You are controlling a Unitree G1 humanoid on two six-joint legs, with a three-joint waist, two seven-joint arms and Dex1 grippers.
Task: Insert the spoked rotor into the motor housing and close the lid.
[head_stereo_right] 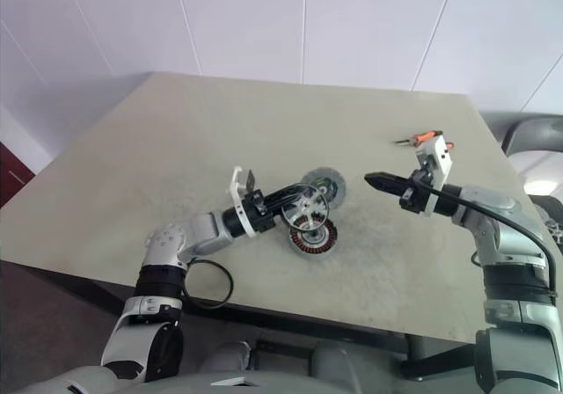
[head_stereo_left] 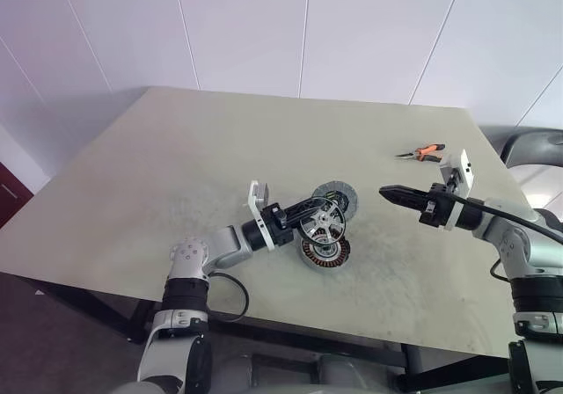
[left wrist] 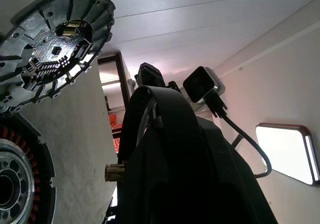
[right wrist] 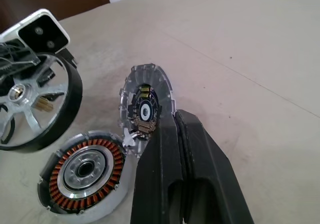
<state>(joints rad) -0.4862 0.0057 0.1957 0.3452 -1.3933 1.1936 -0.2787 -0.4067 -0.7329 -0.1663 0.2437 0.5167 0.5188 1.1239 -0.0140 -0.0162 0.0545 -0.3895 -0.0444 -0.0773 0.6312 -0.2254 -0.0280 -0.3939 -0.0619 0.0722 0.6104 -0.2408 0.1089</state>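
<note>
The left fingers (head_stereo_left: 324, 214) pinch the black-rimmed, silver spoked rotor (head_stereo_left: 318, 229) by its rim, holding it tilted just above the round copper-wound motor housing (head_stereo_left: 325, 253), which lies on the beige tabletop (head_stereo_left: 176, 165). To seat it well, I'd level the rotor first, centre its hub over the housing's dark middle, then lower it straight down. The finned silver lid (head_stereo_left: 339, 199) leans just beyond the left fingers. The right fingers (head_stereo_left: 385, 191) are pressed together, empty, well off to the side.
</note>
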